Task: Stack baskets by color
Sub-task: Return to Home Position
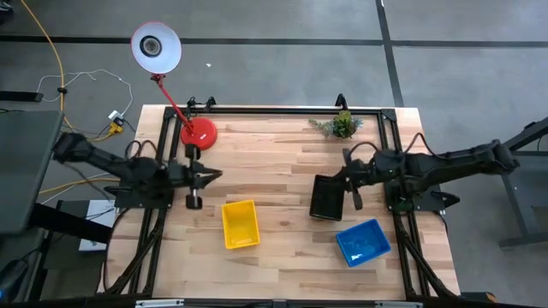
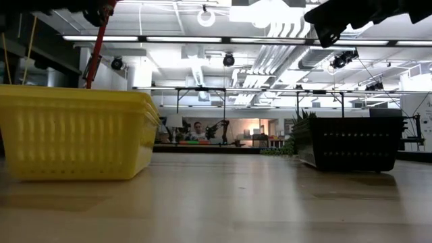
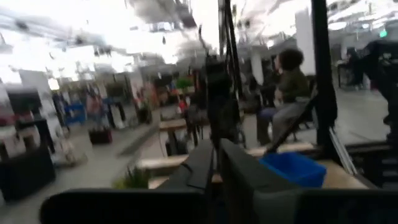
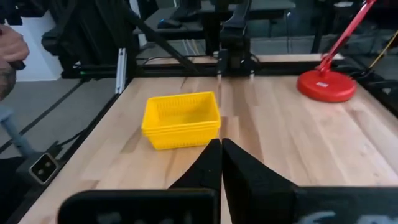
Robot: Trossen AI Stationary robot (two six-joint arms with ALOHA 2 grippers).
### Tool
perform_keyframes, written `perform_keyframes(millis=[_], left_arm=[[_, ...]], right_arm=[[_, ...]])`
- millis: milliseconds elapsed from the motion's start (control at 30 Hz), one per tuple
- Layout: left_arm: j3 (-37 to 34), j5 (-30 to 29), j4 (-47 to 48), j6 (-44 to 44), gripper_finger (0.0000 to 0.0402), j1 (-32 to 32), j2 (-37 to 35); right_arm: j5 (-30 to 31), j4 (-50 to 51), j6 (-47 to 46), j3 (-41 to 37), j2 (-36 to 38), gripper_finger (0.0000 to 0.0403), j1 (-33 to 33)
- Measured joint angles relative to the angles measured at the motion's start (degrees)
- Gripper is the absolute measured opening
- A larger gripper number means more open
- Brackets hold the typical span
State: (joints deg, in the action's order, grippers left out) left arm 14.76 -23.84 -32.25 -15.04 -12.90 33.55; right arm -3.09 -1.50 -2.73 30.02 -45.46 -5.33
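Three lots of baskets rest on their bottoms on the wooden table. A yellow stack (image 1: 241, 223) (image 4: 181, 119) (image 2: 74, 131), its rims nested, stands near the middle front. A black basket (image 1: 324, 198) (image 2: 351, 143) stands to its right, and a blue one (image 1: 363, 242) (image 3: 292, 167) at the front right. My left gripper (image 1: 217, 175) (image 3: 216, 144) hovers shut at the table's left, above and beyond the yellow stack. My right gripper (image 1: 338, 177) (image 4: 221, 142) is shut and raised over the black basket's far right side, pointing toward the yellow stack. Neither holds anything.
A red desk lamp stands at the far left, its base (image 1: 199, 133) (image 4: 326, 85) on the table and its head (image 1: 155, 47) beyond the edge. A small plant (image 1: 341, 126) sits at the far edge. A black frame (image 1: 282, 109) rims the table. A person (image 3: 289, 93) sits beyond it.
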Motion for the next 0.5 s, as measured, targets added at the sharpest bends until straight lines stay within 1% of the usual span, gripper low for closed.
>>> perform_keyframes(millis=[67,167,233,333,433,500], left_arm=[[0.0,3.5,3.9,4.1,0.0006,4.8,-0.6],[0.0,9.2,7.0,8.1,0.0005,11.2,-1.2],[0.0,14.1,7.6,9.1,0.0001,14.8,-1.8],[-0.9,19.5,6.2,10.6,0.0001,19.5,-2.0],[-4.3,21.4,5.0,13.4,0.0,23.0,-2.7],[-7.3,21.5,5.2,15.2,0.0,24.3,-4.6]], right_arm=[[0.0,-0.2,0.6,0.0,0.3,0.0,0.6],[-0.5,0.0,0.9,0.0,0.1,0.0,1.9],[-1.5,0.3,1.4,0.0,-0.1,0.0,2.8],[-1.7,0.4,1.6,0.0,-0.2,0.0,4.0],[-1.9,0.7,1.8,0.0,-0.2,0.0,4.8],[-2.1,1.1,1.7,0.0,-0.2,0.0,5.2]])
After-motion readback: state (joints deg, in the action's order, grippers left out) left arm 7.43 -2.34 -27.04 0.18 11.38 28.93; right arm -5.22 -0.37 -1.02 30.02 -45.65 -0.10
